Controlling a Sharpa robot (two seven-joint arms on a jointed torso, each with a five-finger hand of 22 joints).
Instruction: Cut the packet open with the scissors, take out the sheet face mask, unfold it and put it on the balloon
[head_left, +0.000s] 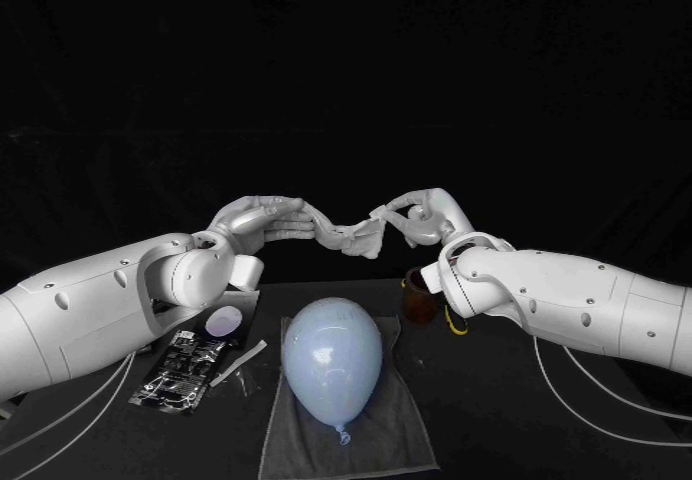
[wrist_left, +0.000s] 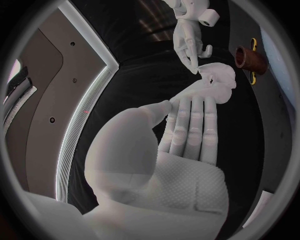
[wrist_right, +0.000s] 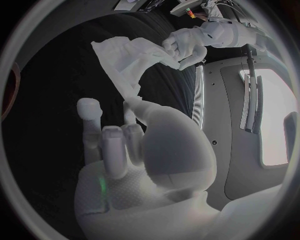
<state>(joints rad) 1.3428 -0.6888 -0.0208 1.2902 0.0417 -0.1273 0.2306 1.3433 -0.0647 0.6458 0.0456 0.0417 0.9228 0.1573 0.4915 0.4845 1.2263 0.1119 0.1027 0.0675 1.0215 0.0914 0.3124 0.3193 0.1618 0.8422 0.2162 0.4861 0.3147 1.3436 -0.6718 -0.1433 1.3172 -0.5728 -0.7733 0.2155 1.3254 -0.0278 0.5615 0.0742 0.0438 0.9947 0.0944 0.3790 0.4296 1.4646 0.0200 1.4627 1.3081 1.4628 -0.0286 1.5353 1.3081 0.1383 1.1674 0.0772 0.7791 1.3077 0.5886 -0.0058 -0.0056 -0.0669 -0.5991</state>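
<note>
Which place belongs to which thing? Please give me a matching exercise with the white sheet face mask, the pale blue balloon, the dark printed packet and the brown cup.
Things
1. white crumpled sheet face mask
2. pale blue oval balloon
3. dark printed packet
4. brown cup

Places
A. on the black table, beside the left arm
B. lying on the grey cloth
C. in the air, held between the left hand and the right hand
D. on the table, beside the right arm

Pairs: 1-C, 2-B, 3-A, 4-D
</note>
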